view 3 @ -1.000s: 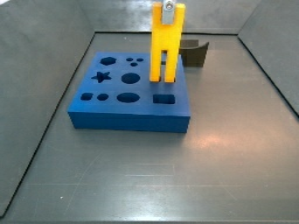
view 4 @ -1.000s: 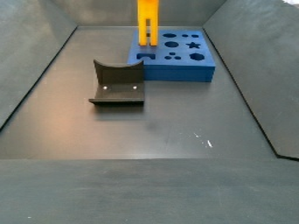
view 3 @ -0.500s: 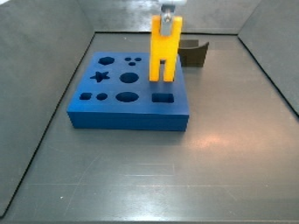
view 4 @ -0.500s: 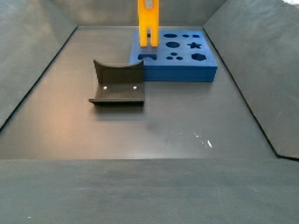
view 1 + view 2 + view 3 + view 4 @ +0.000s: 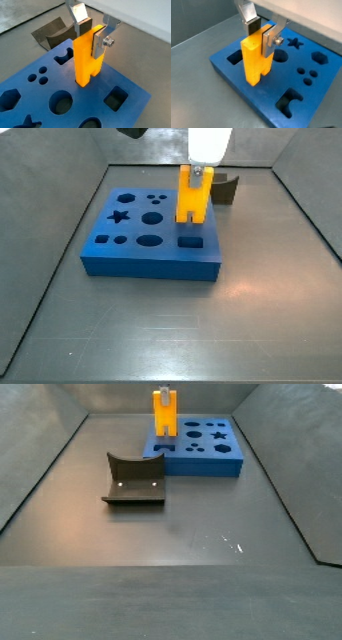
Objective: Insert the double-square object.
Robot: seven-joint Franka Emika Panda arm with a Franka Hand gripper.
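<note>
- Yellow-orange plastic forms the double-square object [image 5: 87, 55], a tall narrow block standing upright, its lower end forked into two square legs
- It sits partly in the blue holed block [image 5: 150, 238], by the middle of one edge in a side view [image 5: 195, 196]; in both wrist views its leg tips [image 5: 256, 79] are sunk in the holes, below the blue top face
- Flat silver fingers [image 5: 102, 41] of the gripper [image 5: 92, 31] are clamped on the upper part of the yellow-orange block, one plate on each broad side, seen again in a wrist view [image 5: 260, 31]
- From the side, the gripper [image 5: 198, 170] comes straight down from above and holds the block by its top; in a side view [image 5: 163, 394] only the very top of that grip shows
- The blue block's top carries cut-outs, among them round holes, a star [image 5: 294, 43] and a square hole [image 5: 115, 97]
- A dark grey curved piece [image 5: 132, 478] lies on the grey floor [image 5: 187, 534] just beside the blue block, not touching it as far as a side view shows
- Grey walls rise around the floor on all visible sides
</note>
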